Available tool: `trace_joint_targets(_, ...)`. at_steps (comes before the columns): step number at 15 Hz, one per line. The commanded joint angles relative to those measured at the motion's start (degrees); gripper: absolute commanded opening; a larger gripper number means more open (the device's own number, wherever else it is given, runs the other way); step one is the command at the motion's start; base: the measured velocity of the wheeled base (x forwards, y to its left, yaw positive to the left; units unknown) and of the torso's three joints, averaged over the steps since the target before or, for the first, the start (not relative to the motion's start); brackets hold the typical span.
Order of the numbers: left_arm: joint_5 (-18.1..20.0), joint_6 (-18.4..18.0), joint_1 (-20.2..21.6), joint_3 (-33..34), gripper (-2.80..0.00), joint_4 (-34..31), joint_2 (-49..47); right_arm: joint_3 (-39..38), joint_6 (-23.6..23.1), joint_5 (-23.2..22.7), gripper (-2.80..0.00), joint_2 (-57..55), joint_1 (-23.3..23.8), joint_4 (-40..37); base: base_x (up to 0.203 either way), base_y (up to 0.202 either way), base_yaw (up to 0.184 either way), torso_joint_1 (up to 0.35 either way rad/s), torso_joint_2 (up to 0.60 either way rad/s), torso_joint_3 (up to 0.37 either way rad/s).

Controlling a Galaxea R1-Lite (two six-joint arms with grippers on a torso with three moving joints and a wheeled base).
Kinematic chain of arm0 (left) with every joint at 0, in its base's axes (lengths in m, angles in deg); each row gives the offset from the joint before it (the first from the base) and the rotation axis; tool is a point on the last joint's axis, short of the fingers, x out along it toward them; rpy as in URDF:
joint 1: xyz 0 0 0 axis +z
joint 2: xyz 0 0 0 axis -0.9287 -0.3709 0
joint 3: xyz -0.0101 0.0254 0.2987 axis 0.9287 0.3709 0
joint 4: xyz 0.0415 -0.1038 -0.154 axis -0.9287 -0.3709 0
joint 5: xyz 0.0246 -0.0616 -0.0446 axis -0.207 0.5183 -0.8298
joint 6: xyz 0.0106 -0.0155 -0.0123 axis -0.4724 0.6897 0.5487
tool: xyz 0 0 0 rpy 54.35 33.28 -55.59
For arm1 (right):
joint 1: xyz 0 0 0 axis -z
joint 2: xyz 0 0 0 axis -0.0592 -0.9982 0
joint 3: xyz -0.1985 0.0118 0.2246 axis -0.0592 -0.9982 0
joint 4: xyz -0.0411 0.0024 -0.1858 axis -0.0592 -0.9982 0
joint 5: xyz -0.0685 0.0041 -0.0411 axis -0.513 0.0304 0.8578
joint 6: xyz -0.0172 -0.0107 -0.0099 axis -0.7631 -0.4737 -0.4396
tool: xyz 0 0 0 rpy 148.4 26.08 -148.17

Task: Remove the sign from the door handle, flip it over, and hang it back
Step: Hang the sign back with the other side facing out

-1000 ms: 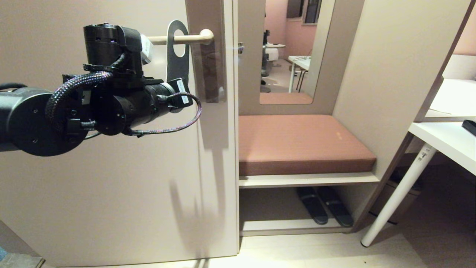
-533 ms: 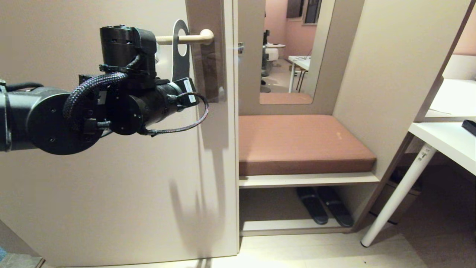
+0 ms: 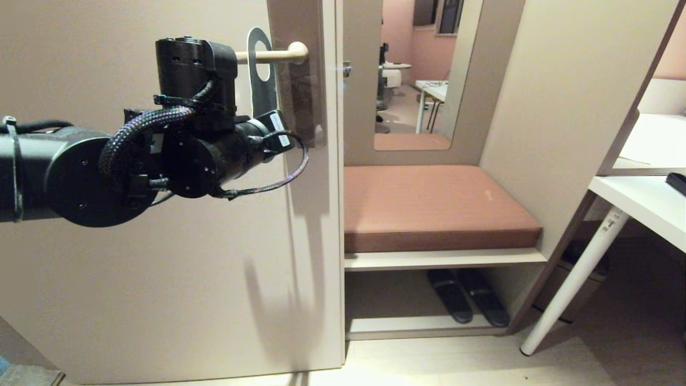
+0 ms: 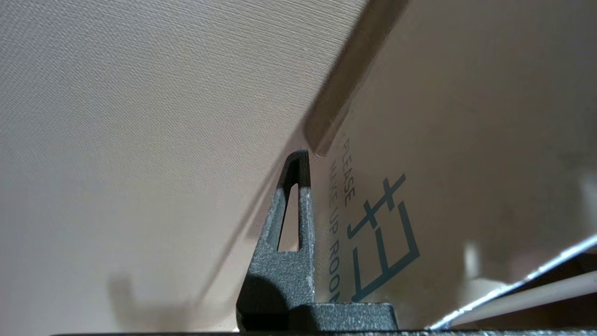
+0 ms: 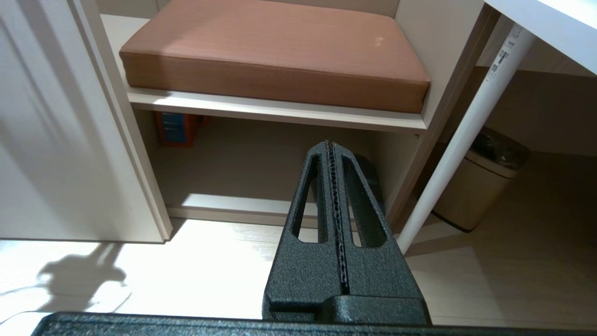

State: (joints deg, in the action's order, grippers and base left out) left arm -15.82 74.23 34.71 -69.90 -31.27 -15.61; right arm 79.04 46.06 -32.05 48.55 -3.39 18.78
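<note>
On the beige door point(image 3: 161, 241), the sign point(image 3: 261, 80) hangs from the door handle point(image 3: 278, 53), its lower half hidden behind the left gripper point(image 4: 308, 186), whose jaws pinch the card. The right gripper point(image 5: 332, 186) hangs pressed together above the floor point(image 5: 210, 261).

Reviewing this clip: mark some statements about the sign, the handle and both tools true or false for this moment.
1. The sign hangs with its hole around the door handle. True.
2. The right tool is open. False: its fingers are pressed together, holding nothing.
3. The sign face in the left wrist view reads MAKE UP ROOM. True.
4. The left tool is well clear of the sign. False: it is clamped on the sign's lower part.
5. The cushion on the bench is blue. False: it is reddish brown.
</note>
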Motion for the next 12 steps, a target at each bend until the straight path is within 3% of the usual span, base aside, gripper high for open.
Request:
trace_joint_targets(1,-0.8,0.2,-0.5,0.1,-2.80,0.1,0.3,0.0,0.0,0.0,-2.80,-0.1,0.0,0.0,0.000,0.000,0.000,0.000,0.00,0.000)
trace_joint_targets(12,-2.2,0.4,-1.2,1.5,-2.80,0.1,2.1,0.0,0.0,0.0,-2.80,-0.1,0.0,0.0,0.000,0.000,0.000,0.000,0.00,0.000)
